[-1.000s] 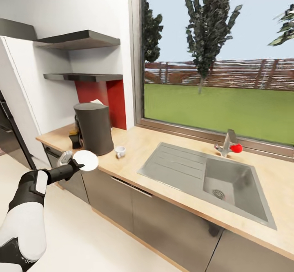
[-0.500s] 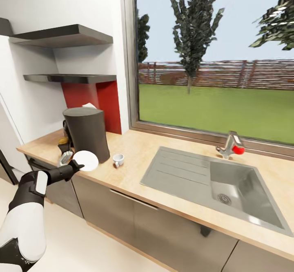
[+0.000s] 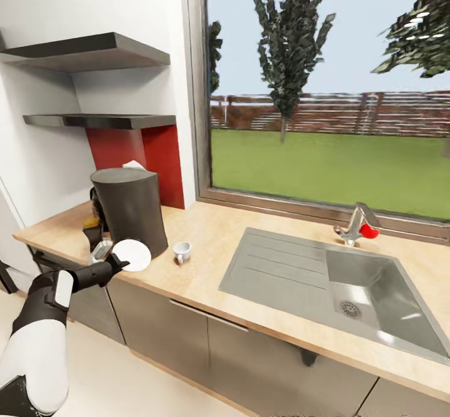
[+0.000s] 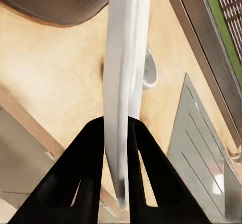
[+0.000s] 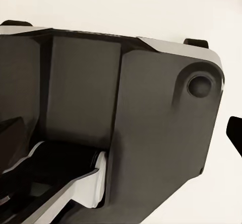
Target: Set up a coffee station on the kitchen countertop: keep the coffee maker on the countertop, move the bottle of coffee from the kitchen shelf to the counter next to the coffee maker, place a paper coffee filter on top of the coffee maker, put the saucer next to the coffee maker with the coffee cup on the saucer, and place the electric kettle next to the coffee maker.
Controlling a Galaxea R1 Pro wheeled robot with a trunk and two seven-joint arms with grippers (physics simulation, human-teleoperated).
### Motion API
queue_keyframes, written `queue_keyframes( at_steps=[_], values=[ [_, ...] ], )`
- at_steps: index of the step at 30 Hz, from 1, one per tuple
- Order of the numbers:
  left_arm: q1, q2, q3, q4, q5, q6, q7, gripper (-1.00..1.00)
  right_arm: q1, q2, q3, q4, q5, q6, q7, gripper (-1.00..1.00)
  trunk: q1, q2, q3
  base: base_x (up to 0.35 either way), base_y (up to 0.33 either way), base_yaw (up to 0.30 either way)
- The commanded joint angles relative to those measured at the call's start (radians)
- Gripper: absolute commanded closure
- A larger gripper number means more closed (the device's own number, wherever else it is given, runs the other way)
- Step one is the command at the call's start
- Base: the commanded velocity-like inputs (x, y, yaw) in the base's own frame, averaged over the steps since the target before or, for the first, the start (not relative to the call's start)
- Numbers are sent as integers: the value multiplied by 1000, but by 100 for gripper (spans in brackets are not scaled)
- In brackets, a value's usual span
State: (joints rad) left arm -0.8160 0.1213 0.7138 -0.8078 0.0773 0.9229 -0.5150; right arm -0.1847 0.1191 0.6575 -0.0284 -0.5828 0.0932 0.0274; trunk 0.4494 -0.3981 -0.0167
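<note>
As the whole head view has slid and grown a little over the last second, we judge that our base and head have moved closer to the kitchen countertop (image 3: 206, 267), not that the objects moved. The coffee maker (image 3: 130, 207), a dark tapered cylinder with what looks like a white paper filter (image 3: 133, 165) peeking over its top, now sits lower and nearer in view. That means we are nearly in range to set down what we carry.

Our left gripper (image 3: 117, 259) holds the saucer (image 3: 132, 255), a small white plate, by its rim. In the left wrist view the two black fingers (image 4: 91, 163) pinch the plate (image 4: 125, 83) edge-on, touching both faces. The left arm reaches forward and slightly inward, elbow bent, holding the plate over the counter's front edge just in front of the coffee maker.

The coffee cup (image 3: 182, 252) stands on the counter just to the right of the coffee maker, near the saucer but apart from it. A yellow-capped item, likely the bottle of coffee (image 3: 92, 222), sits beside the machine's far side, partly hidden. The steel sink (image 3: 337, 279) lies well to the right.

The right wrist view shows dark robot housing; we cannot tell how that gripper's fingers stand.
</note>
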Motion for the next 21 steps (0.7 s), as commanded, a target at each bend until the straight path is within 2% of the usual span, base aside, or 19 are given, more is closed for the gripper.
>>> queue_keyframes(
  at_steps=[1, 7, 16, 21],
  values=[
    [10, -2, 2, -1, 15, 10, 2, 100, -1, 0, 8, 0, -9, 3, 2, -100, 1, -2, -1, 1, 1, -252],
    [70, -22, 2, 1, 15, 3, -2, 100, -1, 1, 9, -1, -7, 3, 0, -100, 1, -2, 0, 0, 0, -117],
    [118, -23, 7, 2, 15, -1, -1, 100, -1, 1, 10, -1, -8, 3, 2, -100, 1, -2, 0, 7, 0, -4],
    [122, -25, 7, 28, 14, -1, 5, 100, -1, 1, 8, -1, -9, 3, 1, -100, 1, -2, 0, 251, 0, 0]
  ],
)
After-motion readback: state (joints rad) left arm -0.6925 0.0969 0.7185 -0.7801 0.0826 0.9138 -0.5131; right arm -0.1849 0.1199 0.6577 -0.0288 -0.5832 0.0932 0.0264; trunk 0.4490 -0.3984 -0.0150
